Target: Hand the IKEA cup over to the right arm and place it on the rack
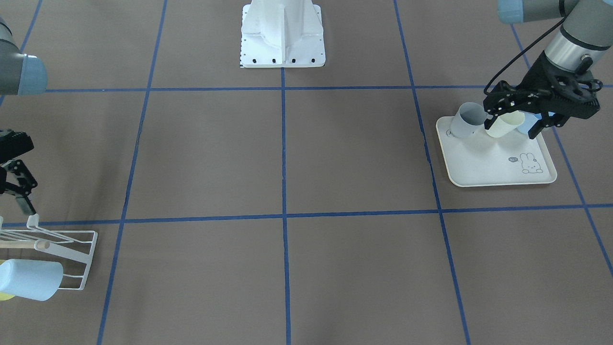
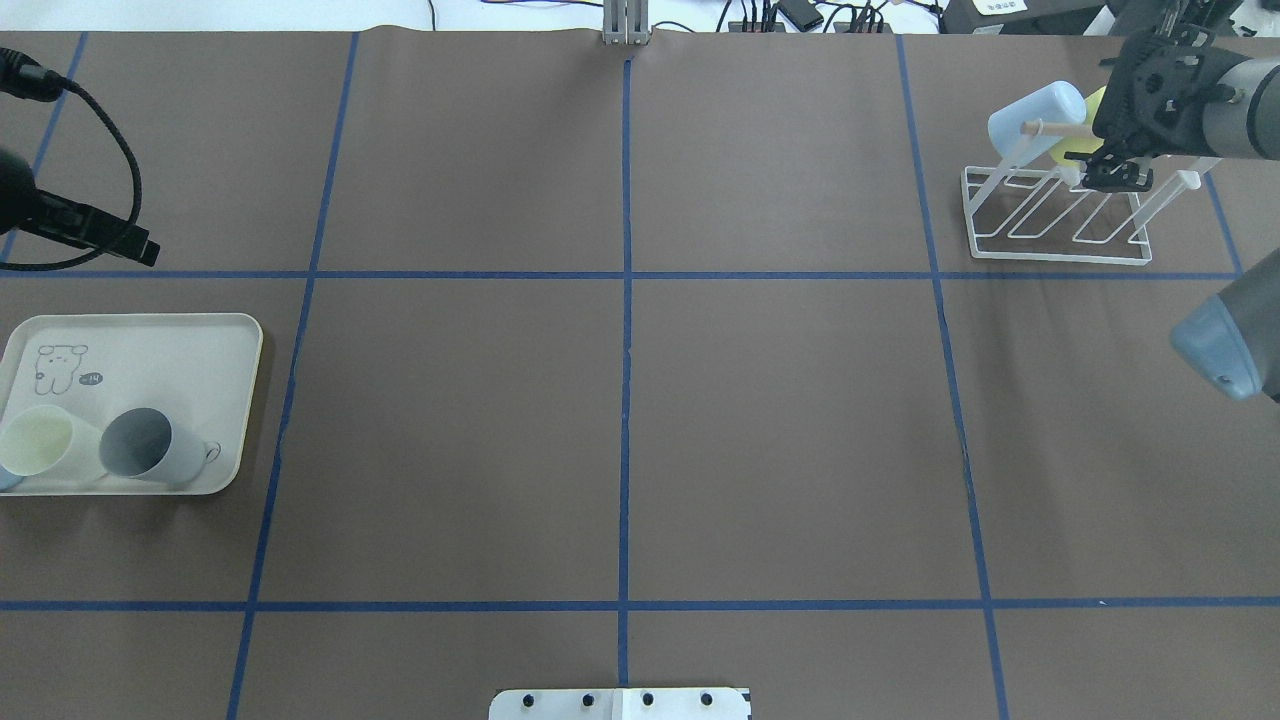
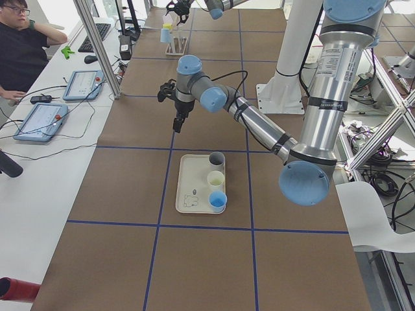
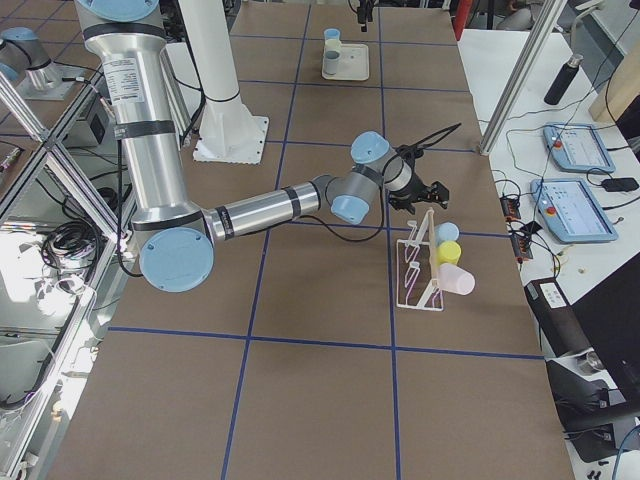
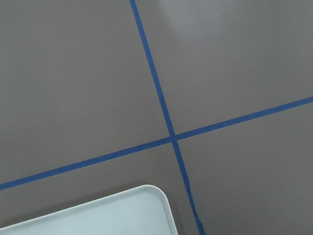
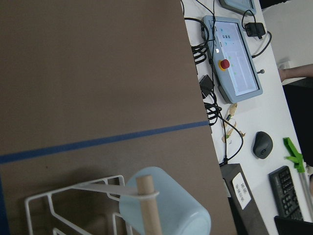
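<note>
The white wire rack (image 2: 1060,235) with a wooden rod stands at the far right. It holds a light blue cup (image 2: 1035,115), a yellow cup (image 4: 447,252) and a pink cup (image 4: 456,281). My right gripper (image 2: 1110,178) hovers just above the rack's prongs, looks open and holds nothing. The cream rabbit-print tray (image 2: 180,340) holds a grey cup (image 2: 150,445), a cream cup (image 2: 45,445) and a blue cup (image 3: 218,200), all upright. My left gripper (image 1: 511,130) is open and empty, raised above the table beyond the tray's far edge (image 3: 176,126).
The white robot base (image 1: 282,38) stands at the table's near middle edge. Blue tape lines mark a grid on the brown table. An operator (image 3: 19,52) sits by a side desk with tablets (image 3: 42,120). The left wrist view shows only the tray corner (image 5: 112,215) and tape.
</note>
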Controlling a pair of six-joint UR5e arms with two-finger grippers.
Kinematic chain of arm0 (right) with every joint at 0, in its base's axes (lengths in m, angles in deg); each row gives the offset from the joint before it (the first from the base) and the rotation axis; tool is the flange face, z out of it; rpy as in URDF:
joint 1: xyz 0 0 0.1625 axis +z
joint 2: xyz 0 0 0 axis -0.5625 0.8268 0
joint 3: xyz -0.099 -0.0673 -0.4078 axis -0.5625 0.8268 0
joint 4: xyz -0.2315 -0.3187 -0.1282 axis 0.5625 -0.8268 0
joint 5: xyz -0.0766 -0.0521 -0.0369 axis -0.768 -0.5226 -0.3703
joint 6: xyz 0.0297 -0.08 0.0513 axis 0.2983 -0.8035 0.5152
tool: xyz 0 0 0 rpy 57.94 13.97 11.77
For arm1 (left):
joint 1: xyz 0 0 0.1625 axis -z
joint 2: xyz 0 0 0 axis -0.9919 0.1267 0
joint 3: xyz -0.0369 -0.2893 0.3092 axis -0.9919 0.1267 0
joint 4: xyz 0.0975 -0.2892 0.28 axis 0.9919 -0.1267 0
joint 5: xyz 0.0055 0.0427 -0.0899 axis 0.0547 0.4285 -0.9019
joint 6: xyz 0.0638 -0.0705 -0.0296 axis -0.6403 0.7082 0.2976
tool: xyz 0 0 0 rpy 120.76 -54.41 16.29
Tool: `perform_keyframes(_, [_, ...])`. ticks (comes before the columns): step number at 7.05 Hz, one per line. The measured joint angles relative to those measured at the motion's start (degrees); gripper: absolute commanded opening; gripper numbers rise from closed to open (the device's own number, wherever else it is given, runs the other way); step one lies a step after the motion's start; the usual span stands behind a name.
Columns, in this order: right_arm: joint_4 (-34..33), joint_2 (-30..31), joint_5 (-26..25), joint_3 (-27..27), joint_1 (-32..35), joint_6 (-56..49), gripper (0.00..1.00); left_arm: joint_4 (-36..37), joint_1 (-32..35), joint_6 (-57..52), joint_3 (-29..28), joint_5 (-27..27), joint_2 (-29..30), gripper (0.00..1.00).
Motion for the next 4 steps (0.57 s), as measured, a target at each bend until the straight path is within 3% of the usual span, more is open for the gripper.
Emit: perform_keyframes(4, [-0.60,0.21,9.59,-6.63,-2.37,34.72,0.99,-18.02,0.83,-3.42,-0.76,0.38,-17.66,1.00])
